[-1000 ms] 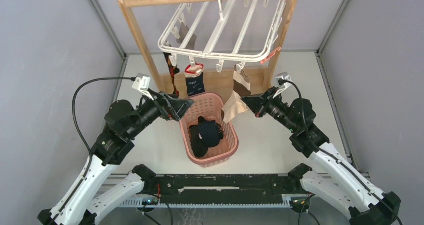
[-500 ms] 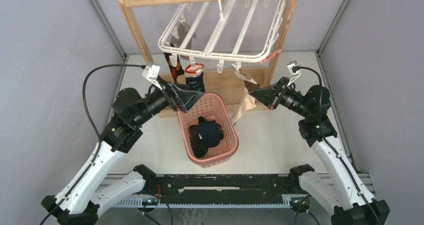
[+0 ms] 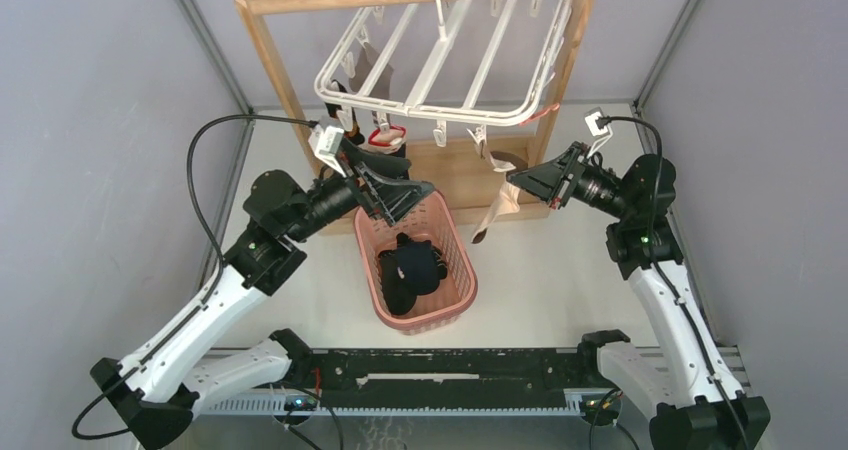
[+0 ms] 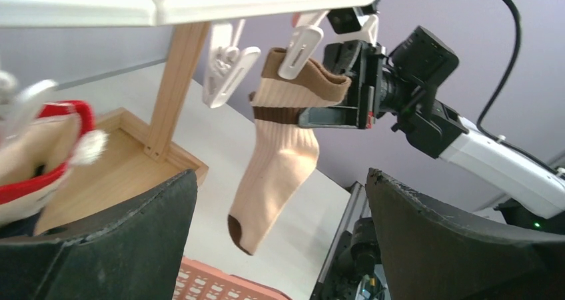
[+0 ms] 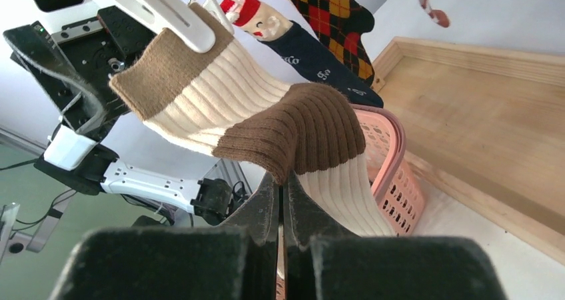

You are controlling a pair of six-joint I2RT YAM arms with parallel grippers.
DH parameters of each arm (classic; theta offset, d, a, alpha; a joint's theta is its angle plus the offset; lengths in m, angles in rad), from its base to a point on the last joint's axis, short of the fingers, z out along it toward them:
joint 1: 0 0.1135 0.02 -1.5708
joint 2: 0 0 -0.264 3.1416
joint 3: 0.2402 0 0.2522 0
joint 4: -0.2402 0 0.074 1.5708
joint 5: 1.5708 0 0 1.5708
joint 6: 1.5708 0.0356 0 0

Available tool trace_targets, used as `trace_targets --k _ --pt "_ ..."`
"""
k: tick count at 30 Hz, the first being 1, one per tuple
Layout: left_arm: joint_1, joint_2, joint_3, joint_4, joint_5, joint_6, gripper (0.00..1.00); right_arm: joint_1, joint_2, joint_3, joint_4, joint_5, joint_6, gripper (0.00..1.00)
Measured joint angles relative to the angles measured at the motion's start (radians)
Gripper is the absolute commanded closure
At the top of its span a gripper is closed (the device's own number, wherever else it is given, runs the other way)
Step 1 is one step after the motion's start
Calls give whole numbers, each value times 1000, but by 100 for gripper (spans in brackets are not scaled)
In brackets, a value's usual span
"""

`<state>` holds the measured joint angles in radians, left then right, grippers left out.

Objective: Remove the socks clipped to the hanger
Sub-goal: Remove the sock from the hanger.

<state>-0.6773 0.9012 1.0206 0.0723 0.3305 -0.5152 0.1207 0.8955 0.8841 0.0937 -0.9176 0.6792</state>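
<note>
The white hanger (image 3: 440,60) hangs by its hook from a wooden rack. A brown-and-cream sock (image 3: 497,205) is clipped at the hanger's front right. My right gripper (image 3: 520,182) is shut on its dark brown band (image 5: 313,120), and the clip (image 5: 166,10) still holds the cuff. My left gripper (image 3: 405,195) is open and empty above the basket's far end; the same sock (image 4: 280,160) hangs beyond its fingers. A dark sock with a red-white cuff (image 3: 385,138) and a red-yellow argyle sock (image 5: 326,13) hang at the front left.
A pink basket (image 3: 455,245) holding black socks (image 3: 410,270) stands between the arms. The wooden rack (image 3: 270,50) has a tray-like base (image 3: 450,165) behind the basket. Grey walls close in both sides.
My right gripper has risen and moved slightly right with the brown-and-cream sock, stretching it from its clip. My left arm has risen and moved right, up under the hanger.
</note>
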Motion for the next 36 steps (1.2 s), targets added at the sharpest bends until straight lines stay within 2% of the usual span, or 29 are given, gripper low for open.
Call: trace_targets --k 6,16,23,27,36 --pt "-67 37 7 23 -2 21 0 -21 -10 0 -44 -17 17 100" --pt "-119 52 81 32 -13 30 0 -24 -69 0 -149 4 -6 100" --pt "-152 69 114 39 -23 45 0 5 -141 0 -211 126 -45 100" --pt "-154 69 114 39 -39 45 0 106 -226 -2 -251 261 -93 100" --pt "-161 69 116 31 -67 46 0 471 -302 -14 -300 649 -227 100"
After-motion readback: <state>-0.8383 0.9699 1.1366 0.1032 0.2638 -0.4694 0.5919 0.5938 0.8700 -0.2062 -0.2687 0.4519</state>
